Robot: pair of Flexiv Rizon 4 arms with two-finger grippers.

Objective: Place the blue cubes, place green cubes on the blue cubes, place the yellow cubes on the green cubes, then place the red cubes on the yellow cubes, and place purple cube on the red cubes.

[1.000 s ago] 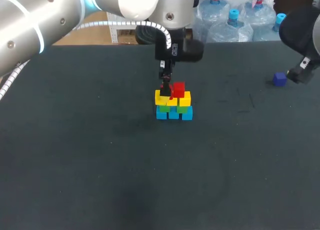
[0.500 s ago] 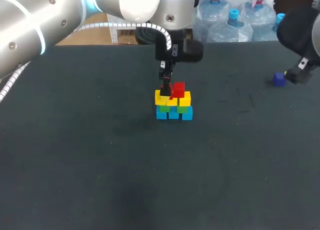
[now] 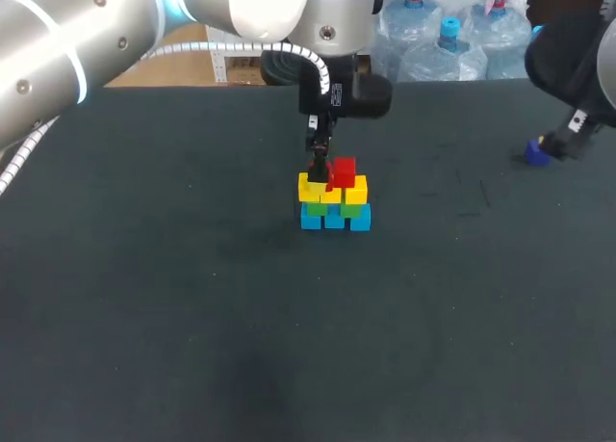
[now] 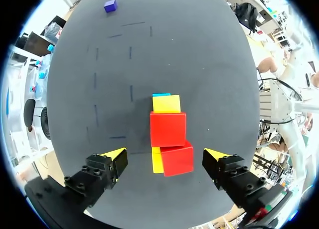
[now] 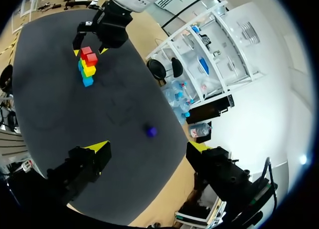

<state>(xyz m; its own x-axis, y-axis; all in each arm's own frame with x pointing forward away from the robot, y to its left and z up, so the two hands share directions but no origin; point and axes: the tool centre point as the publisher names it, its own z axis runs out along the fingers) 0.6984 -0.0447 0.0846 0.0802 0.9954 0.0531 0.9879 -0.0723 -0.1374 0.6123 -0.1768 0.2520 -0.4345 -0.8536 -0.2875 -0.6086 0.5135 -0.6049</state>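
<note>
The cube stack stands mid-table: blue cubes at the base, green cubes on them, yellow cubes above, red cubes on top. My left gripper hangs just over it. In the left wrist view it is open, its fingers either side of the two red cubes without touching them. The purple cube lies far right on the table. My right gripper is beside it and, in the right wrist view, open above the purple cube.
The table is a dark mat, with no other loose objects on it. The purple cube lies near the mat's far right edge. The left arm crosses above the back left of the table.
My right arm has shifted slightly left, now partly covering the purple cube in the head view. The left arm and the stack have not moved.
</note>
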